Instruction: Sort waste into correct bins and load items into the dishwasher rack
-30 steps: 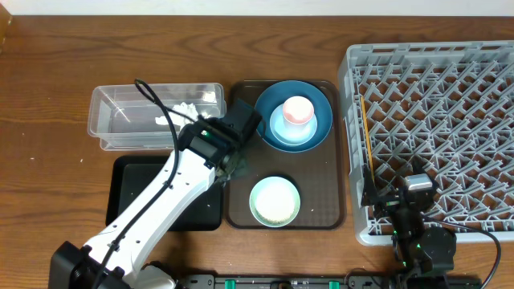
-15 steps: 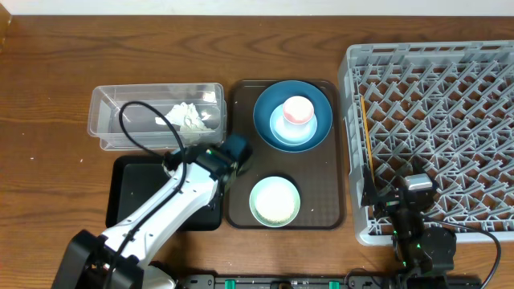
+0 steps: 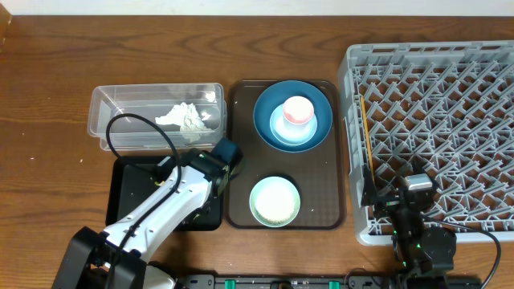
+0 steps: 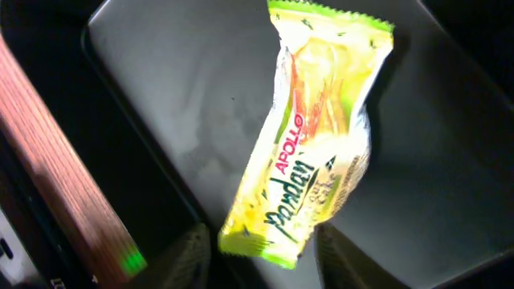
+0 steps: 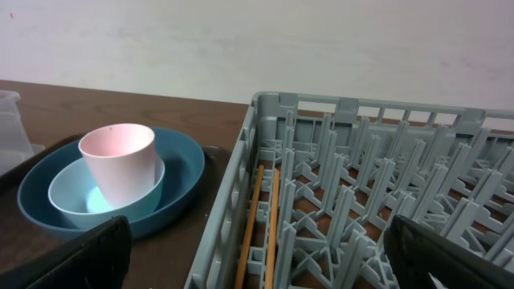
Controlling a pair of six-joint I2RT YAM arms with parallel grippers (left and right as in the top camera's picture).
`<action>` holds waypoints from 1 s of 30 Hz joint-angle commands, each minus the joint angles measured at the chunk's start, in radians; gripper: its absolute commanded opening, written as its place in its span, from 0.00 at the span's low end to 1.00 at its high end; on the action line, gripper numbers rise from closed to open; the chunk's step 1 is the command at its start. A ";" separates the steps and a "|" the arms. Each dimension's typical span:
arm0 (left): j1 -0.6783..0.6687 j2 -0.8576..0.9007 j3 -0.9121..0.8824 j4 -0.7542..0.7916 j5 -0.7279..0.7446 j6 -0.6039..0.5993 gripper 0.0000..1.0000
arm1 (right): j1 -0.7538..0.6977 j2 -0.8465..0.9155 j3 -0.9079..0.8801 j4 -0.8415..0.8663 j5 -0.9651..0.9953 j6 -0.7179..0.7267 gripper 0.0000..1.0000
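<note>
The left gripper (image 4: 263,258) hangs over the black tray's (image 3: 128,193) near right part with its fingers parted. The wrapper's (image 4: 317,136) lower end sits between them, and a gap shows on one side. The tissue (image 3: 186,118) lies toward the tub's (image 3: 108,120) right end. The right gripper (image 5: 257,250) is spread wide, holding nothing, at the rack's (image 3: 434,120) near left corner. The plate (image 3: 321,108), blue bowl (image 3: 281,128) and cup (image 3: 298,110) are stacked at the brown tray's (image 3: 329,185) far edge. The mint bowl (image 3: 275,201) sits at its near edge.
</note>
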 commanded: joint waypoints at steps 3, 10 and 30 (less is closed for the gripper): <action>0.005 -0.013 0.006 0.007 0.035 0.044 0.54 | 0.010 0.000 -0.001 -0.004 0.000 -0.011 0.99; 0.005 -0.102 0.123 0.010 0.107 0.386 0.53 | 0.011 0.000 -0.001 -0.004 0.000 -0.011 0.99; -0.232 -0.247 0.150 0.221 0.532 0.671 0.49 | 0.011 0.000 -0.001 -0.004 0.000 -0.011 0.99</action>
